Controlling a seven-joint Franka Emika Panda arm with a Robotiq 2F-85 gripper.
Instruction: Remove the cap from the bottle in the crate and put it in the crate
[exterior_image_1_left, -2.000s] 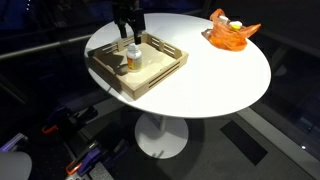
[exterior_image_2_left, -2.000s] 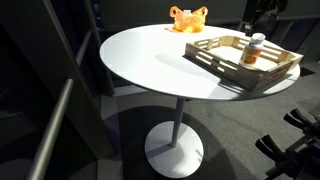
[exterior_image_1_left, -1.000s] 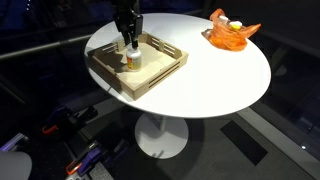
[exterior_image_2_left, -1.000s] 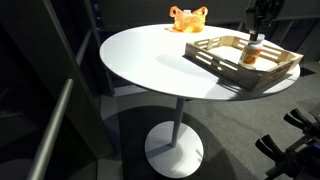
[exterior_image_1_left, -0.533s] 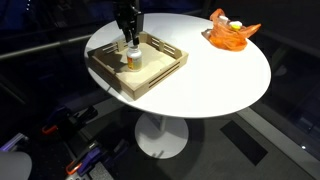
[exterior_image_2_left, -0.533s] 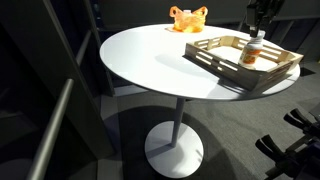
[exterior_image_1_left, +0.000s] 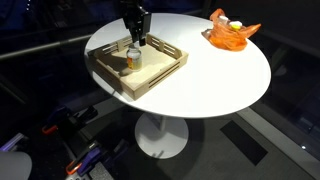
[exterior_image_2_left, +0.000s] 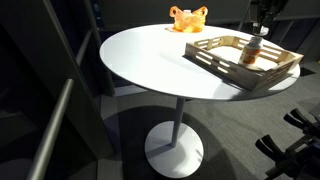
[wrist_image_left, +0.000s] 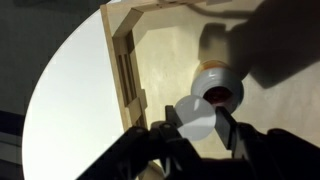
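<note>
In an exterior view the jaws hover at one o'clock of the bottle (exterior_image_1_left: 133, 57), which stands in the wooden crate (exterior_image_1_left: 160, 76) at the white surface's (exterior_image_1_left: 225, 85) nine o'clock edge. In an exterior view the bottle (exterior_image_2_left: 251, 53) stands upright in the crate (exterior_image_2_left: 215, 66), jaws at its twelve. Wrist view now: jaws clenched on the white cap (wrist_image_left: 197, 118), at seven o'clock of the open bottle (wrist_image_left: 218, 92)!

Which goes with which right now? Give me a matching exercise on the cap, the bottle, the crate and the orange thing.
Things:
1. white cap
2. bottle
3. wooden crate
4. orange object

States:
A. lying on the bare white table, apart from the crate
B. standing uncapped inside the crate
C. pinched in the gripper
D. holding the bottle

Pairs: 1-C, 2-B, 3-D, 4-A
</note>
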